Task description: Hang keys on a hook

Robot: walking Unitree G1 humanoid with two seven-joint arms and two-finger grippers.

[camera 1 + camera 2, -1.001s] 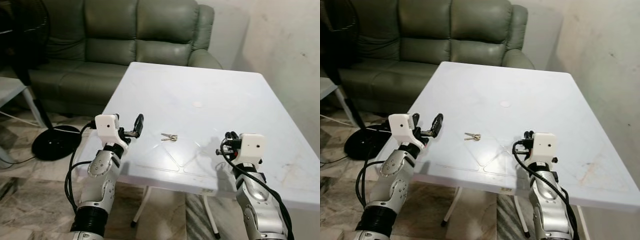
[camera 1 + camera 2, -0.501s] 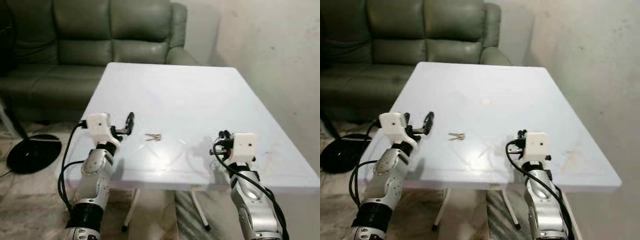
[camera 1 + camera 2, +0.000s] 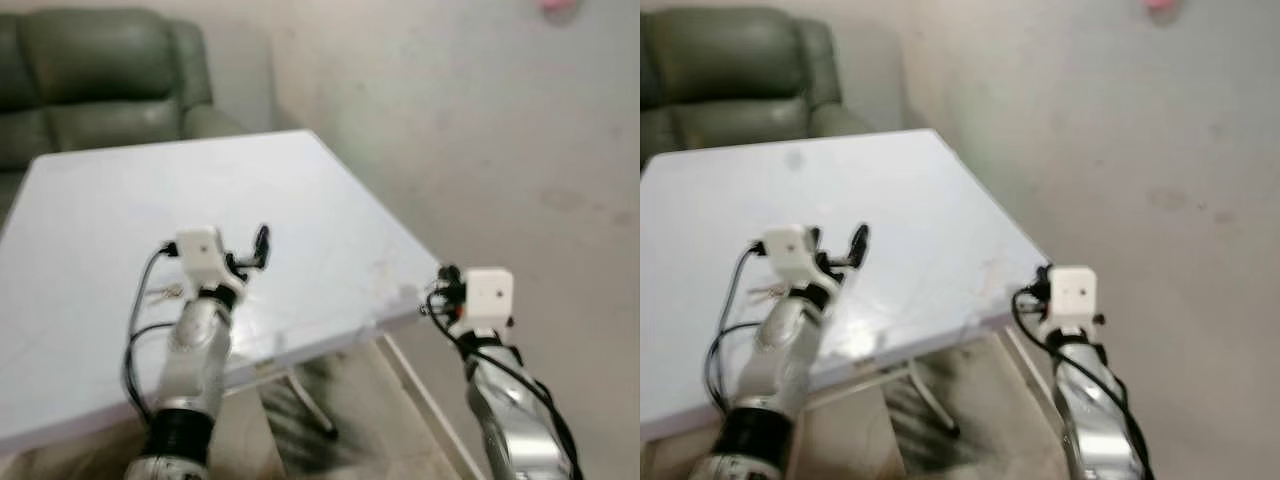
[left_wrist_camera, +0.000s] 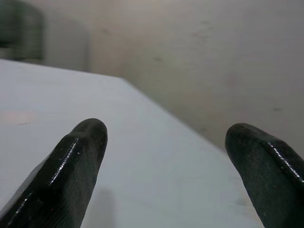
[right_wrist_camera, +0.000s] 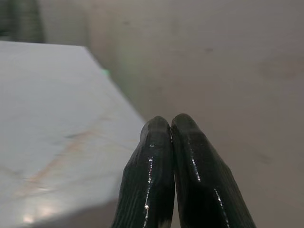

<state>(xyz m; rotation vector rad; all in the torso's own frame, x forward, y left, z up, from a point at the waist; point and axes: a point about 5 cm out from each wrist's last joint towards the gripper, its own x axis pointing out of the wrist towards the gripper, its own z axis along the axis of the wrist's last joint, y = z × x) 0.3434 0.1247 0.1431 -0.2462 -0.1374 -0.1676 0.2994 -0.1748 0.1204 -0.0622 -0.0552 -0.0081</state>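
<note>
The left gripper (image 4: 164, 166) hangs over the big white square plastic table (image 3: 90, 200), its two black fingers wide apart and holding nothing. The right gripper (image 5: 171, 137), past the table's corner by the pale wall (image 3: 480, 120), is pressed together, empty. The small silver metal keys (image 3: 165, 293) lie on the table beside the left arm.

keys (image 3: 165, 293): small metal bunch, lying flat on white table (image 3: 100, 200), at table's 7 o'clock near front edge, partly hidden, blurred.
</note>
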